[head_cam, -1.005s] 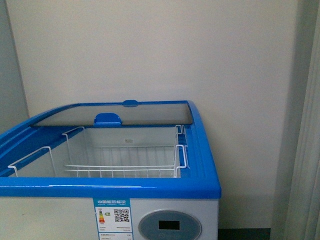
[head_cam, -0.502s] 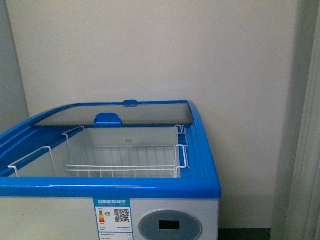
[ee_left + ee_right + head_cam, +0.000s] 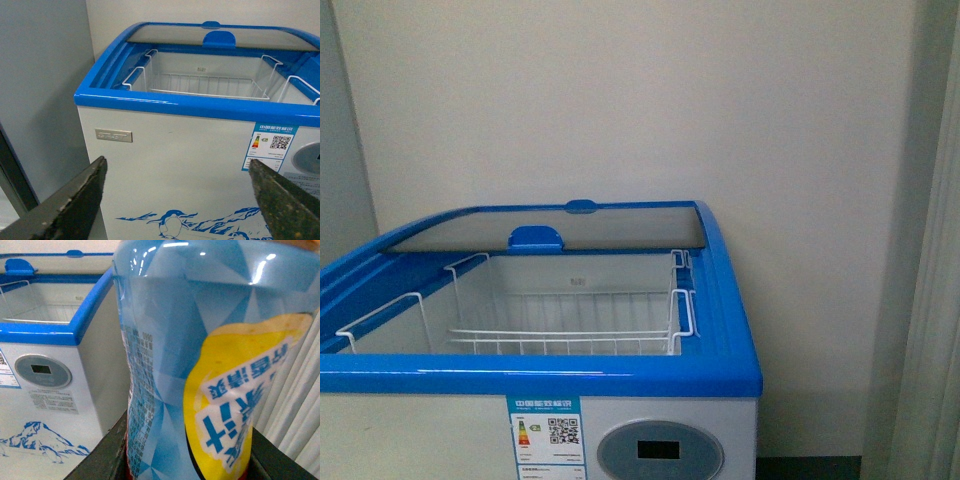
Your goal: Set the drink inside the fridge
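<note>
R gripper [image 3: 187, 460] clamped on drink bottle [image 3: 200, 365], x1, blue label w/ yellow patch; outside fridge [image 3: 75, 332], off its front-right corner. L gripper [image 3: 176, 162] wide open, facing fridge front above penguin drawing [image 3: 172, 222]. Glass lid [image 3: 620, 228] x1, slid to rear, blue handle [image 3: 536, 237]. Wire basket x1 hanging in opening. Grey side wall just left of fridge, curtain [image 3: 932, 350] to right, wall [image 3: 620, 100] behind.
</note>
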Tool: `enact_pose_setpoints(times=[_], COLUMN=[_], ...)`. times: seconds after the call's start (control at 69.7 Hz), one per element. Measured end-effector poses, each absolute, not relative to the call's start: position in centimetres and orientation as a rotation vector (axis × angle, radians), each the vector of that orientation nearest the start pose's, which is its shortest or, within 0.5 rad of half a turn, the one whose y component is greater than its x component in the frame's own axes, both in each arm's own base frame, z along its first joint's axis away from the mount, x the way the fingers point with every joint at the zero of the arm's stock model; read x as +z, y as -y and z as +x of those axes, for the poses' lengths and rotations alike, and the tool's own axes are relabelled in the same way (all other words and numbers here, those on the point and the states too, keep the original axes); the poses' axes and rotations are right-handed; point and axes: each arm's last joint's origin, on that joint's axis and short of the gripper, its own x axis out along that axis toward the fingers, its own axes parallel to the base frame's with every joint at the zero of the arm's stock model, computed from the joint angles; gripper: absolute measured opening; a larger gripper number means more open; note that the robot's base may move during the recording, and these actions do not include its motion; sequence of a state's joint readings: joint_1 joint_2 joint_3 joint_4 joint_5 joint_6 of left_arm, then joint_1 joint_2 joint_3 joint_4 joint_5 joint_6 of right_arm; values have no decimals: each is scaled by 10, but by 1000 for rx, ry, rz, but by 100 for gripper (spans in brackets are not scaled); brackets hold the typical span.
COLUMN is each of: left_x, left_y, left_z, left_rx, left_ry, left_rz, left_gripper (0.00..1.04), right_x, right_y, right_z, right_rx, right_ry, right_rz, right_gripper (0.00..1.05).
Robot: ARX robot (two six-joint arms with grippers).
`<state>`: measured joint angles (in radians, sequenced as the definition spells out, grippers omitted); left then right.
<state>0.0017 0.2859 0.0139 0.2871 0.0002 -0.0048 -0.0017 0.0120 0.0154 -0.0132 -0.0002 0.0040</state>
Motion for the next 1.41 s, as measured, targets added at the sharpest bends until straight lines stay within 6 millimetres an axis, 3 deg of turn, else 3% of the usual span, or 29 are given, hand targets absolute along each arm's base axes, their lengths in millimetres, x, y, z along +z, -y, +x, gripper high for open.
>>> enact_pose_setpoints(times=[0.172, 0.33, 0.402, 0.79, 0.833, 1.192, 1.407], left_x=[171, 171, 170, 168, 168, 168, 168], left_y=[0, 0, 0, 0, 0, 0, 0], left_z=[112, 109, 106, 97, 97, 97, 97], left_rx=[1, 1, 2, 2, 2, 2, 2], left_ry=[14, 15, 9, 10, 9, 9, 9], left_rz=[-5, -5, -5, -4, -4, -4, -4], left_gripper=[53, 14, 3, 3, 6, 63, 96], right_x=[167, 167, 167, 167, 167, 167, 177], right_y=[0, 0, 0, 0, 0, 0, 1], right_z=[98, 98, 98, 98, 98, 98, 105], right_rx=[-2, -2, -2, -2, -2, -4, -109], right_ry=[-10, -10, -10, -10, -10, -10, 70], right_rz=[4, 4, 4, 4, 4, 4, 3], right_gripper=[40, 40, 40, 40, 40, 40, 40])
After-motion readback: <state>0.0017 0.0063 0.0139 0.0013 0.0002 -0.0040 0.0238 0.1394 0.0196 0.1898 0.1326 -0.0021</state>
